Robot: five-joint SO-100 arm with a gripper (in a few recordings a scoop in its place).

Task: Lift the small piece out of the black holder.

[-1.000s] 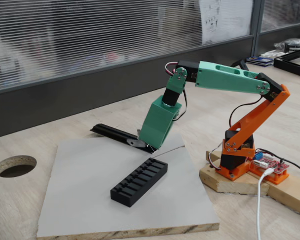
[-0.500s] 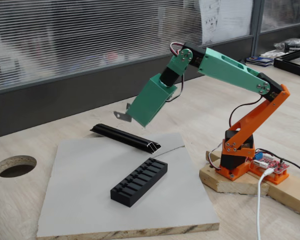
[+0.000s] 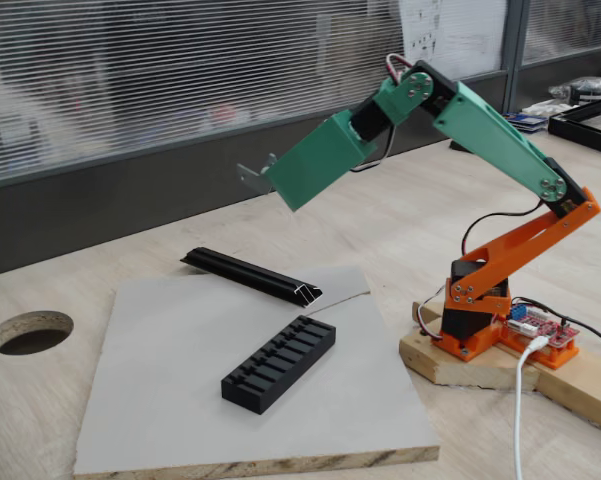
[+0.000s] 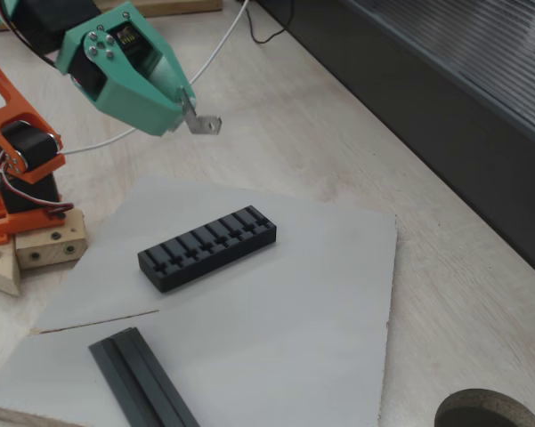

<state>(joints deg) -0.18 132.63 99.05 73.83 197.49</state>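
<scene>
Since the earlier frames the arm has swung up and back: a second ago its tip was down at the rail's silvery end, half a second ago it hung mid-height, now it's raised well above the board. Gripper [image 3: 263, 172] is closed on the small piece [image 3: 248, 176], a thin silver-grey bent metal bracket that sticks out past the green wrist housing at about 9 o'clock in one fixed view; in the other fixed view the gripper [image 4: 187, 114] holds the same bracket [image 4: 203, 123] jutting toward 4 o'clock, flat tab with what looks like a small hole. Fingers themselves mostly hidden by the boxy matte green shell, so only the pinched bracket shows the closure. Black holder [image 3: 279, 363] lies flat on the grey board [image 3: 170, 400], rectangular plastic block with a row of crosswise slots on top; bracket is well clear of it, up at roughly 12 o'clock from the block. In the other view the holder [image 4: 207, 248] sits mid-board, slots visible, bracket up at about 12 o'clock from it. Long black rail [image 3: 252, 276] with silvery cut end lies beyond the block, apart from it. Board is smooth grey laminate with raw chipboard edge, on a pale wood table [image 3: 400, 215] with a round hole [image 3: 30, 331]. Orange base links are clamped to a wooden block [image 3: 460, 362].
</scene>
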